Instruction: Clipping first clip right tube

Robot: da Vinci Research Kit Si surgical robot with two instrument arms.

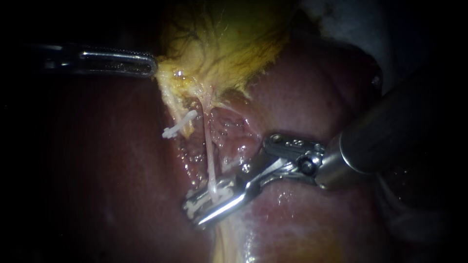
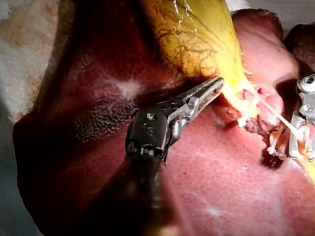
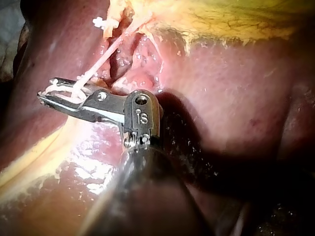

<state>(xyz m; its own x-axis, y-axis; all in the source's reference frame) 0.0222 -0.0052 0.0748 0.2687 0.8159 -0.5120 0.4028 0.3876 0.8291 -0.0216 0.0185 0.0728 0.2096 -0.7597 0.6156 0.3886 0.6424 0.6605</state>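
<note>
A thin pale tube, the right tube (image 1: pixel 208 146), runs down from the yellow gallbladder (image 1: pixel 219 44) across the liver (image 1: pixel 302 97). My right instrument (image 1: pixel 193 213) comes in from the right. Its jaws stand open, a narrow gap between them, with the tube's lower end passing through and white clip material showing inside. The right wrist view shows the same: the tube (image 3: pixel 106 56) crosses between the jaws of my right instrument (image 3: pixel 45 89). My left instrument (image 1: pixel 152 65) is shut on the gallbladder's edge, also seen in the left wrist view (image 2: pixel 216 84).
A white clip (image 1: pixel 178 125) sits on the left tube, left of the pale tube and above my right instrument's jaws. Wet raw tissue (image 1: pixel 234 131) lies between the tubes. Dark red liver (image 2: pixel 221 177) surrounds the site.
</note>
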